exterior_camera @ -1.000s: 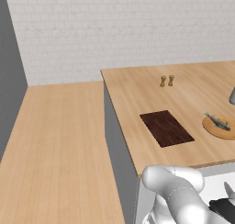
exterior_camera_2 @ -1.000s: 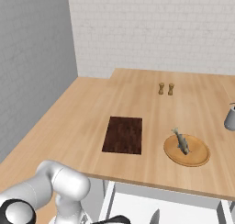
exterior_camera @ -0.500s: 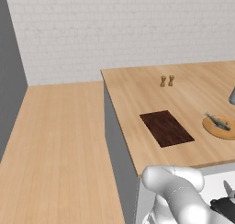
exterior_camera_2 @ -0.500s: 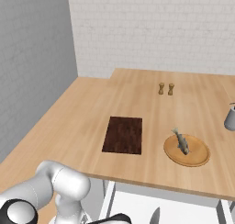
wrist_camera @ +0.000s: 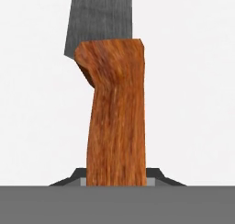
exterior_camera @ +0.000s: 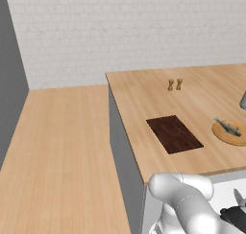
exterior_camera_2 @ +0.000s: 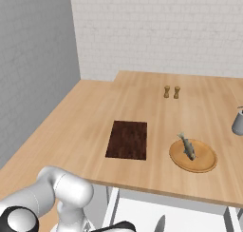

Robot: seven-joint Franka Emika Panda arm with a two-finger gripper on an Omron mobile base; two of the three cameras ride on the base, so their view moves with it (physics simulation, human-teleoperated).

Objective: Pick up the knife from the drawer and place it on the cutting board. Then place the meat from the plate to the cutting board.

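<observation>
Hand view, knife (wrist_camera: 114, 117) handle base hidden between closed jaws

Glossy white rounded arm (exterior_camera: 185, 204), dark joints, small dark tool (wrist_camera: 117, 178) tips

I count one knife (wrist_camera: 114, 113), one cutting board (exterior_camera_2: 127, 139) and one plate (exterior_camera_2: 193, 156) carrying a single piece of meat (exterior_camera_2: 187, 146). I also see two small wooden shakers (exterior_camera_2: 172, 91) standing together, one grey pot (exterior_camera_2: 238, 122) at the edge, and one drawer (exterior_camera_2: 166, 216).
</observation>
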